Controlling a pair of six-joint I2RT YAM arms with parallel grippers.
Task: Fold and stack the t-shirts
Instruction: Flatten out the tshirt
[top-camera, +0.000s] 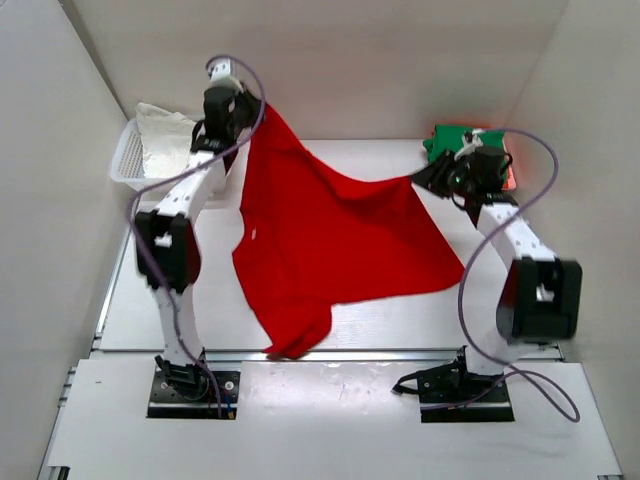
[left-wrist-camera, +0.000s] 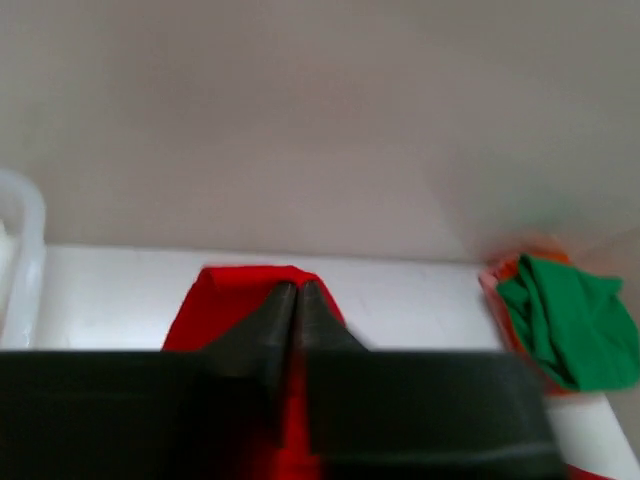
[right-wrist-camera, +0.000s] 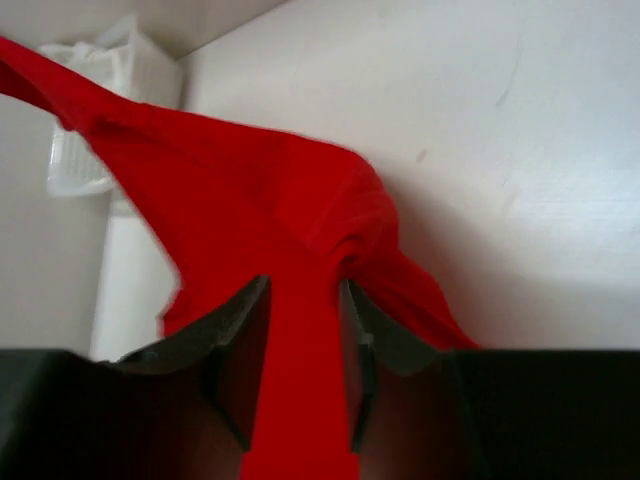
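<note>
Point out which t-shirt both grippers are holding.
The red t-shirt, stretched between the left gripper and right gripper; the green t-shirt and orange t-shirt lie piled far right.

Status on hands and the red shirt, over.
Left hand shut on red t-shirt, raised. Right hand shut on its other side. Shirt spread between them, lower part trailing on table. Green t-shirt lies far right, beyond right hand.
</note>
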